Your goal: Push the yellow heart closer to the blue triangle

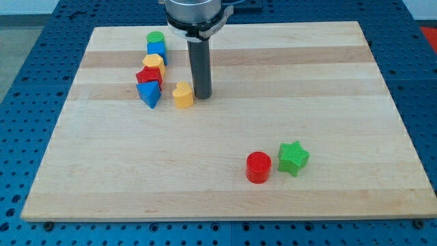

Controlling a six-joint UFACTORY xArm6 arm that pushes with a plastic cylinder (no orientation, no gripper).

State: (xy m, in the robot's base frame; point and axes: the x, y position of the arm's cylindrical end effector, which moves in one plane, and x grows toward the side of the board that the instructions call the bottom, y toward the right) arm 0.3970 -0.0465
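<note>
The yellow heart (183,95) lies on the wooden board at the upper left of the middle. The blue triangle (149,95) lies a short way to its left, with a small gap between them. My tip (202,93) stands just to the right of the yellow heart, touching or nearly touching its right side. The dark rod rises from there to the arm's mount at the view's top.
A column of blocks runs up from the blue triangle: a red block (148,76), a yellow block (153,64), a blue block (157,49) and a green block (156,37). A red cylinder (258,167) and a green star (293,158) lie at the lower right. The board (102,178) has edges all round.
</note>
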